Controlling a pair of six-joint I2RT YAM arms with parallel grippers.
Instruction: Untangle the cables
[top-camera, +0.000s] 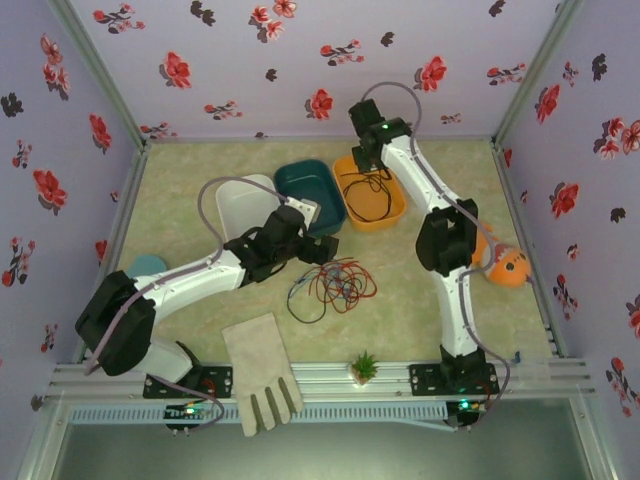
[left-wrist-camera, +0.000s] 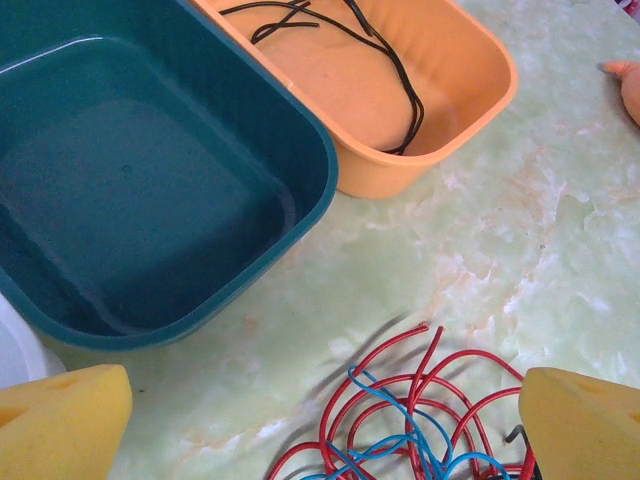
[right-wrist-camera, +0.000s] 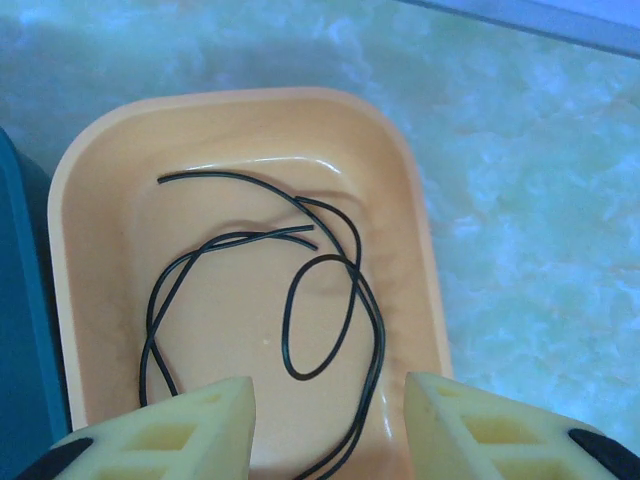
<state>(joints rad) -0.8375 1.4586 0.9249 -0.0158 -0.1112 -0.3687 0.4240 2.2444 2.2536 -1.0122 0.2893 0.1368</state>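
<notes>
Right hand (right-wrist-camera: 328, 400) parted over orange bin (right-wrist-camera: 425, 260), black cable (right-wrist-camera: 286, 330) loose inside

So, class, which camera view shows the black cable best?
Right wrist view: the black cable lies large, nearly whole, in the orange tub. Left wrist view crops it at the top edge; top external view shows it small.

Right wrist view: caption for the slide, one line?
Right gripper, open, hovers over the orange bin with the black cable lying loose inside.
</notes>
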